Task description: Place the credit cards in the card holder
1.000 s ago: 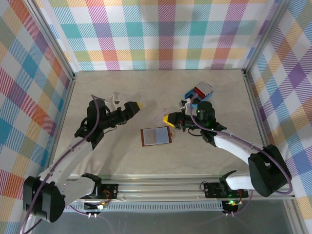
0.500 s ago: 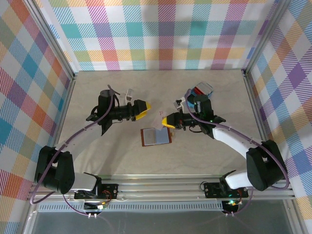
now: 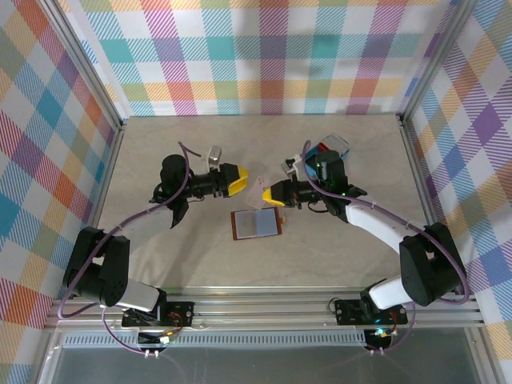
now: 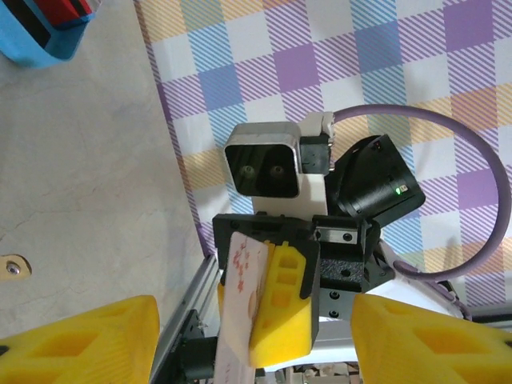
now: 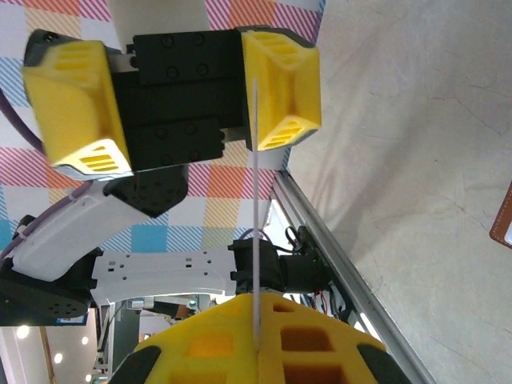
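Note:
A whitish credit card (image 4: 242,300) with red print is pinched in my right gripper (image 3: 270,193), which is shut on it. It shows edge-on as a thin white line (image 5: 255,208) rising from that gripper's own fingertips (image 5: 258,346). My left gripper (image 3: 239,179) faces it, open, its yellow fingers (image 5: 282,86) standing on either side of the card's far end; one finger is right beside the card. The card holder (image 3: 256,224), a brown wallet, lies open and flat on the table just below both grippers. More credit cards (image 3: 328,148), red ones, sit in the blue tray.
The blue tray (image 3: 339,144) sits at the back right behind my right arm, and its corner (image 4: 36,40) appears in the left wrist view. Checked walls and aluminium rails (image 3: 112,160) fence the table on three sides. The wallet's edge (image 5: 504,216) lies low right.
My left gripper has swung right to meet the right one and its jaws have narrowed around the card's end. The right gripper has barely moved, still holding the card.

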You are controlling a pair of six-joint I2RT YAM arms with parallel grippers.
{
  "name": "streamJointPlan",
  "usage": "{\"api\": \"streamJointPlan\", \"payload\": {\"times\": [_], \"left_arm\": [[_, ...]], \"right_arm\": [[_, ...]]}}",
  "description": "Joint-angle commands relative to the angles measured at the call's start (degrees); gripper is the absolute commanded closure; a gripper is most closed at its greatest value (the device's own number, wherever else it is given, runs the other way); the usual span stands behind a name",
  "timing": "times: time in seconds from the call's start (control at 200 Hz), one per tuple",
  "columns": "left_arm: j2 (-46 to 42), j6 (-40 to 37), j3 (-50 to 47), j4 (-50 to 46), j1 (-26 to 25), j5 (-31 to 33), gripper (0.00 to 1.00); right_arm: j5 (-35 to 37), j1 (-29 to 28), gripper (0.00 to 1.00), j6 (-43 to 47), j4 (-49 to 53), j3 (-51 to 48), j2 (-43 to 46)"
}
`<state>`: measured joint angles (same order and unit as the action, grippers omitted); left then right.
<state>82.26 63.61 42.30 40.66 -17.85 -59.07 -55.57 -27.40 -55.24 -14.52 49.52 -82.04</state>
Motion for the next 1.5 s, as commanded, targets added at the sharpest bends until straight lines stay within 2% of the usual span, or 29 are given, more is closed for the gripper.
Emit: {"api": "streamJointPlan", "payload": {"times": [0.0,0.26,0.39,0.46,0.54,0.65,0.835,0.985,1.195,1.495], "left_arm": [[-1.8,1.4,-1.6,4.1,-1.1,-0.8,0.42],[-3.7,0.9,-2.2,2.8,-6.7,-0.2,0.62],[-4.7,1.5,-2.8,2.8,-7.2,1.5,0.85],[-5.2,1.8,-2.8,2.3,-7.2,3.0,1.0],[-6.1,2.5,-2.9,2.2,-7.4,5.7,1.0],[-8.4,3.2,-4.0,2.0,-8.1,11.6,1.0],[-14.4,1.2,-5.9,-4.6,-10.9,25.2,1.0],[-17.0,1.2,-8.3,-1.9,-12.5,33.3,1.0],[-16.9,0.8,-8.2,-0.8,-13.6,36.7,1.0],[-15.7,-0.6,-7.2,-0.9,-15.6,38.9,1.0]], "right_arm": [[-0.4,-0.3,1.0,-1.3,-2.8,1.0,0.9],[-1.5,-0.9,1.0,-2.7,-5.1,2.2,-0.3],[-0.5,-1.0,1.0,-3.6,-6.5,1.5,0.1],[1.9,-1.0,0.87,-4.0,-6.7,0.8,1.1],[6.7,-0.8,0.61,-5.6,-6.7,-0.8,2.9],[12.2,-0.8,0.49,-10.4,-14.8,-5.3,6.0],[20.0,-1.7,0.47,-16.3,-27.5,-12.7,9.7],[24.9,-4.6,0.47,-15.2,-29.4,-15.5,12.0],[26.8,-8.2,0.47,-14.3,-31.3,-15.4,11.2],[28.0,-10.2,0.47,-17.1,-36.0,-14.6,7.5]]}}
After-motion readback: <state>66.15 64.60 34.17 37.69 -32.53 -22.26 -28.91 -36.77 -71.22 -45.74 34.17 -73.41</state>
